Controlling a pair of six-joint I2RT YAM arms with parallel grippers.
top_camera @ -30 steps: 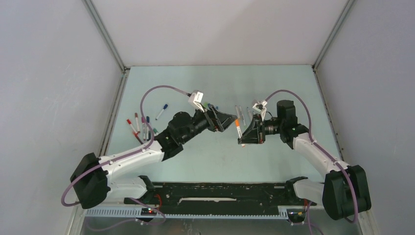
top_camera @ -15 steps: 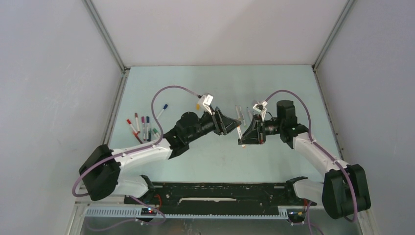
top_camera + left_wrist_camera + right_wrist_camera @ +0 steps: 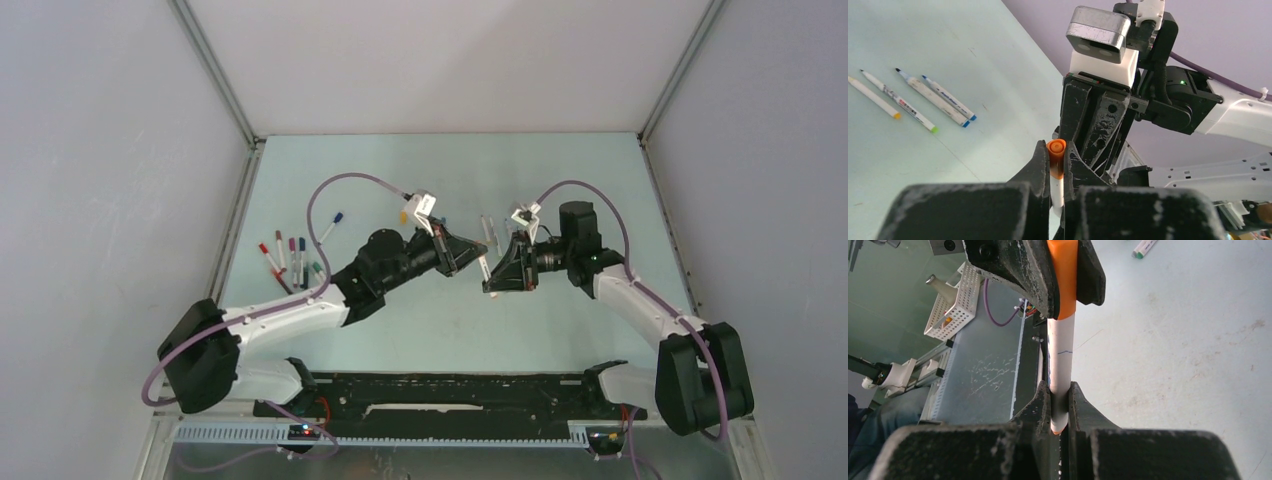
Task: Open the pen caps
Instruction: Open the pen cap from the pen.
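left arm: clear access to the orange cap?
Probably yes: left jaws are shut on the orange cap; right jaws pinch the white barrel farther down, leaving the cap end free.

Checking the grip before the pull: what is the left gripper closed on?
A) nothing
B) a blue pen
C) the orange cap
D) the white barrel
C: the left gripper pinches the orange cap, while the right gripper holds the white barrel.

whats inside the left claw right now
The left claw is shut on the orange cap, which sits on a white barrel. The right claw grips the barrel's other end. The part of the barrel under the cap is covered and cannot be seen.
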